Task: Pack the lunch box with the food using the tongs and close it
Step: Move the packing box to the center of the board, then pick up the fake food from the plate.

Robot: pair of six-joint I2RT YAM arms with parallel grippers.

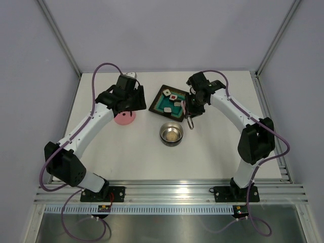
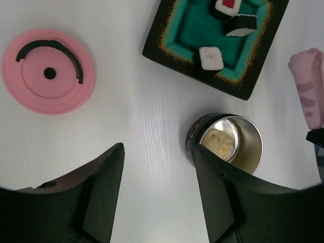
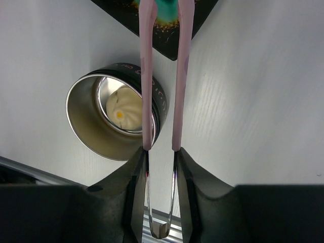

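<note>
The steel lunch box stands open near the table's middle, with one pale round piece of food inside. More food lies on the dark tray with a teal centre. The pink lid rests flat on the table to the left. My right gripper is shut on the tongs, whose pink arms stand spread and reach past the lunch box toward the tray. My left gripper hangs open over bare table between the lid and the lunch box, holding nothing.
The tray lies behind the lunch box, tilted like a diamond. An aluminium rail runs along the near edge, and grey walls enclose the table. The tongs' pink tip shows at the right edge of the left wrist view.
</note>
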